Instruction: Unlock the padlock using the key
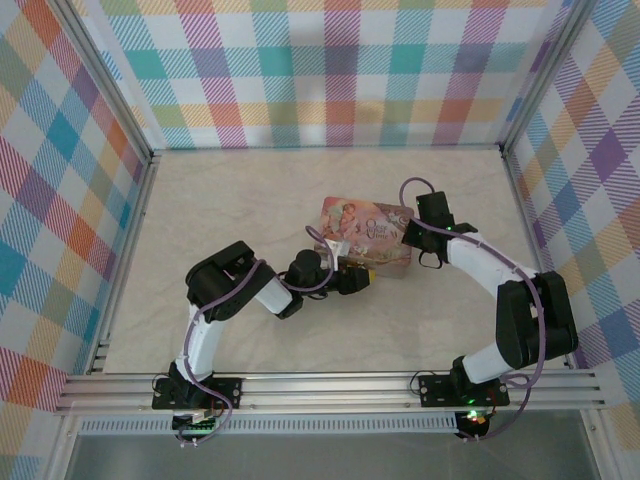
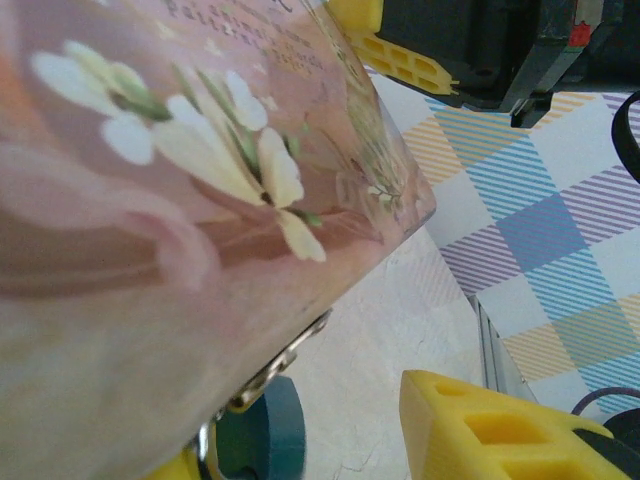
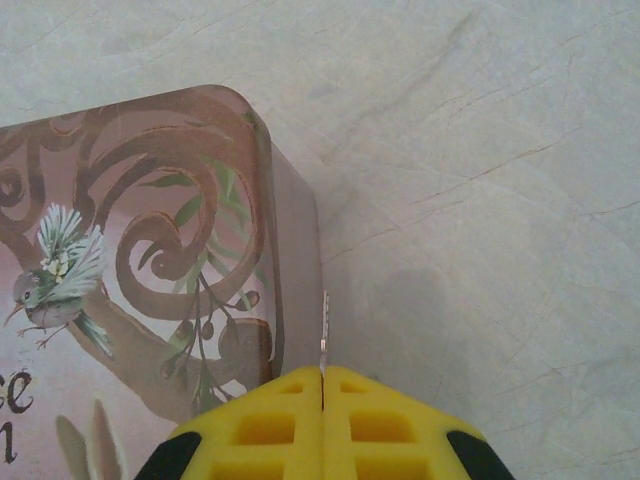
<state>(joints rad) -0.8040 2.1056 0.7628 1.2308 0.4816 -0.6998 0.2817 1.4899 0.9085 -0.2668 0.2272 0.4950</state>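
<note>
My right pincer (image 3: 322, 380) is squeezed shut on the key (image 3: 324, 330). The key sticks out just beside the right side of the tin (image 3: 150, 230). My left pincer (image 2: 310, 440) is partly open at the tin's near side and holds nothing. A shiny bit there looks like the padlock (image 2: 280, 358), at the tin's edge. The tin sits closed on the surface (image 3: 500, 150), so I cannot see inside.
</note>
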